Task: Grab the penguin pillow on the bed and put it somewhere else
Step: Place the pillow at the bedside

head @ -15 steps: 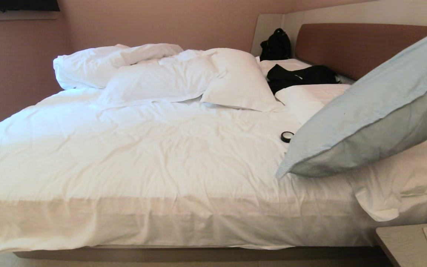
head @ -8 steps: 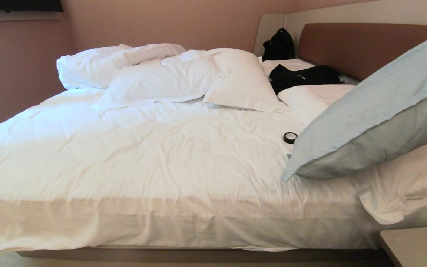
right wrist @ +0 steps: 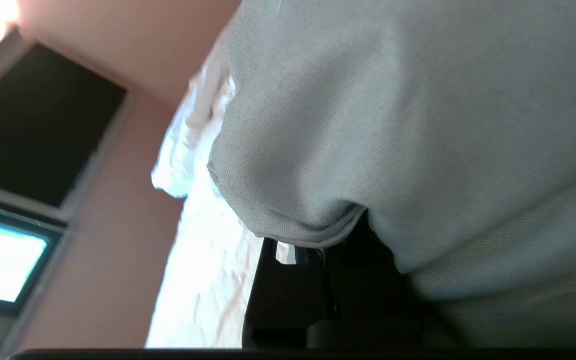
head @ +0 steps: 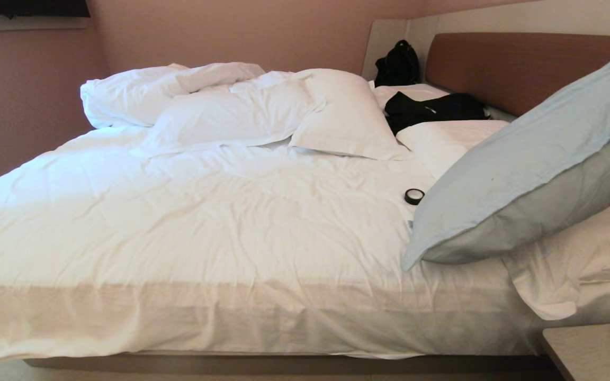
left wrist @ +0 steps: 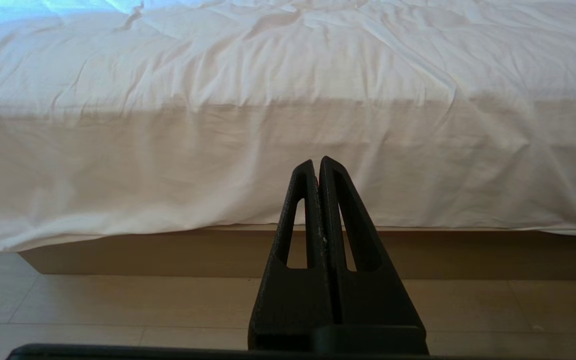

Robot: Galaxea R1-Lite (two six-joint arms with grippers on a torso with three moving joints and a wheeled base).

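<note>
The bed (head: 231,227) carries a wrinkled white duvet, with white pillows (head: 337,116) heaped at the far side and another white pillow (head: 575,264) at the near right. A small black ring-shaped item (head: 414,196), possibly a tape roll, lies right of centre. Dark clothing (head: 432,108) lies by the headboard (head: 506,66).

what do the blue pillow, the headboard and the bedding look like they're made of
Penguin pillow: woven fabric, matte; the right wrist view shows a fine twill-like weave and a stitched flange.
Headboard: smooth brown padding, perhaps faux leather or tight cloth; no grain is visible.
Bedding on the bed: thin white cotton-like cloth, matte and heavily wrinkled.
</note>
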